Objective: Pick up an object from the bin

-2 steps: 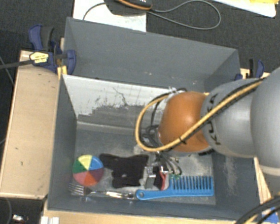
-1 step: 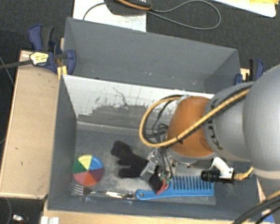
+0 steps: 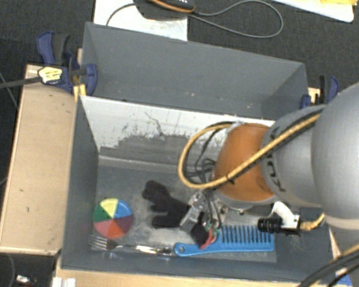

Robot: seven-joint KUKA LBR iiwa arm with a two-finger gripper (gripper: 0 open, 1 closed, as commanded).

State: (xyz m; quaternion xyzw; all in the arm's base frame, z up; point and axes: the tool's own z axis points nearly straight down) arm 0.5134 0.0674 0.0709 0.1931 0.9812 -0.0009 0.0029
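My gripper (image 3: 199, 220) is low in the bin, right of the middle near the front wall. It sits between a black lumpy thing (image 3: 161, 204) on its left and a blue comb (image 3: 239, 239) on its right. The comb lies flat along the front, teeth pointing to the back, and its handle end (image 3: 185, 249) passes just under the gripper. The black thing's right edge is against the gripper. I see nothing held.
A round disc with coloured wedges (image 3: 113, 217) rests in the front left corner. A metal fork (image 3: 128, 247) lies along the front wall, tines to the left. The orange wrist cover and looping cables hang over the bin's right middle, hiding the floor there.
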